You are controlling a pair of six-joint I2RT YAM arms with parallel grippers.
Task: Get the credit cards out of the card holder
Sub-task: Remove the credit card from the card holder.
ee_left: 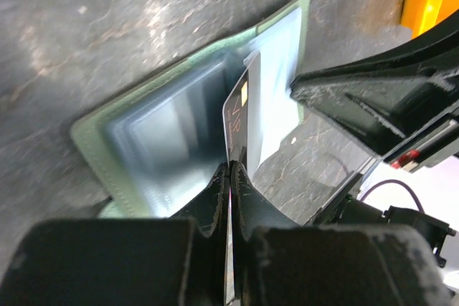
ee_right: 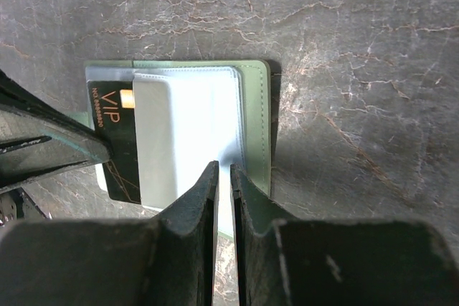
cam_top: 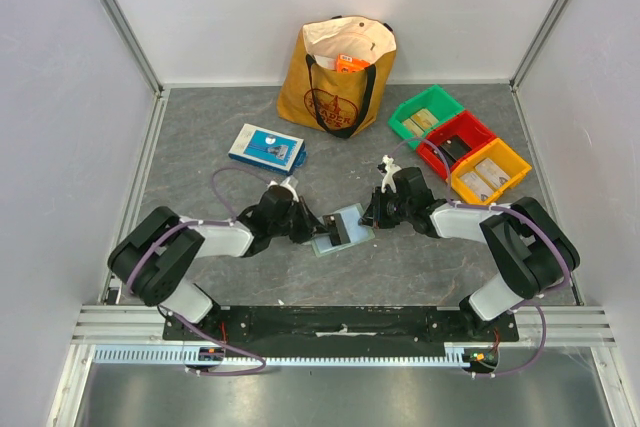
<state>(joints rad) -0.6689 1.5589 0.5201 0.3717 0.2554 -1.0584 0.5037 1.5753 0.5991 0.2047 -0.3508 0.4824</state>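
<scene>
Fingertips (ee_left: 212, 195) on the left gripper (ee_left: 229, 174) are pressed tight together, and the near edge of the black credit card (ee_left: 240, 116) is pinched between them. The card stands on edge, half out of its sleeve, and that grip on the free end is what lets it slide out along the pocket instead of bending.

Across the fold, the right gripper (ee_right: 222, 177) has its fingers drawn almost together with only a thin slit between them, set on the clear pocket page of the card holder (ee_right: 256, 105). It looks like they nip or pin that page, and my read is that this is the anchor: one arm holds the wallet down so the other can pull without dragging it along.

From the right wrist view, the gold VIP lettering on the card shows beside the pale pocket, with the far part tucked under it. So the extraction is under way and not finished.

Pulling back, the pale green card holder lies open like a booklet, flat on the grey table (cam_top: 420, 267) between the two arms. Whether more cards sit in the other pockets, I can't tell.
</scene>
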